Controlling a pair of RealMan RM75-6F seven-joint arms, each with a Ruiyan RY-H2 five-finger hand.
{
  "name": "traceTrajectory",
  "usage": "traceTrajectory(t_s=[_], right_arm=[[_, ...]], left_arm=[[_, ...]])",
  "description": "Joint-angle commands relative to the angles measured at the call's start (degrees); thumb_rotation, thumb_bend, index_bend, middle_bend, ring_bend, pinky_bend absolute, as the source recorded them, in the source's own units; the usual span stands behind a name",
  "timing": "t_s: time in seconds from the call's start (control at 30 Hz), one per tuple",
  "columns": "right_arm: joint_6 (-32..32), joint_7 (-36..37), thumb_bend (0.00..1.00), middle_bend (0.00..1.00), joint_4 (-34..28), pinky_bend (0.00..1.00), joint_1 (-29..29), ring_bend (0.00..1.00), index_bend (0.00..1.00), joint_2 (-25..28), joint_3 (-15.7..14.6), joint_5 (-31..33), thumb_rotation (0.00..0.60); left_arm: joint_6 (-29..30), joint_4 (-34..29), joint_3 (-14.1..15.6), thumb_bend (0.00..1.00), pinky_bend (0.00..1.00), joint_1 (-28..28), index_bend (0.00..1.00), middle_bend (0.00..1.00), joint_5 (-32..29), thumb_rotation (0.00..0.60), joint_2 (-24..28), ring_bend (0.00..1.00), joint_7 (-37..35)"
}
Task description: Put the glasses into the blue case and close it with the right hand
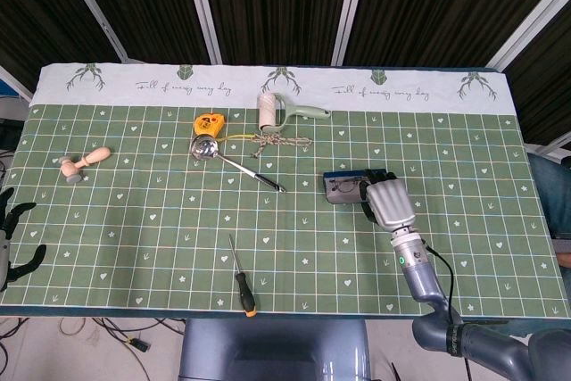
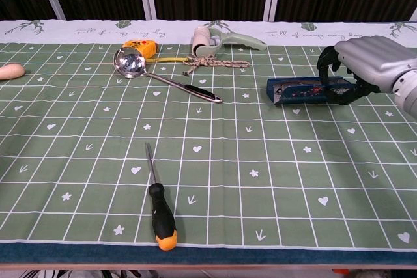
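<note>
The blue case (image 1: 346, 188) (image 2: 301, 90) lies on the green mat right of centre, open, its inside showing from above. In the head view a grey interior with the glasses (image 1: 343, 191) faintly shows; the chest view barely shows them. My right hand (image 1: 389, 202) (image 2: 359, 68) grips the case's right end, dark fingers (image 2: 329, 76) curled over its edge. My left hand (image 1: 11, 236) hangs off the table's left front corner, fingers apart and holding nothing.
A ladle (image 1: 223, 160) (image 2: 159, 75), orange tape measure (image 1: 208, 121), lint roller (image 1: 284, 108), rope bundle (image 1: 279, 141) and wooden pestle (image 1: 84, 163) lie toward the back. A black-and-orange screwdriver (image 1: 242, 285) (image 2: 159, 208) lies near the front edge.
</note>
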Motion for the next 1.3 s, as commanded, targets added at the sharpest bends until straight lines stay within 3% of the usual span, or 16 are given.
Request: traceTrajectory(t_s=[0.03, 0.43, 1.3], right_arm=[[-2.3, -2.53, 0.61, 0.28, -2.18, 0.37, 0.6, 0.3, 0.73, 1.19, 0.11, 1.92, 0.6], [-9.7, -6.66, 0.61, 0.26, -5.37, 0.33, 4.38, 0.21, 0.74, 2.32, 2.94, 9.48, 0.6], [-14.58, -15.91, 0.61, 0.24, -1.72, 0.33, 13.7, 0.18, 0.76, 0.49, 7.47, 24.2, 0.6]], left_arm=[[0.01, -0.01, 0.01, 0.31, 0.0, 0.0, 0.21, 0.0, 0.03, 0.6, 0.02, 0.0, -0.01], [-0.3, -0.12, 0.12, 0.31, 0.0, -0.1, 0.21, 0.0, -0.08, 0.6, 0.19, 0.0, 0.34], [-0.35, -0.07, 0.18, 0.31, 0.0, -0.09, 0.21, 0.0, -0.15, 0.6, 0.25, 0.0, 0.34]])
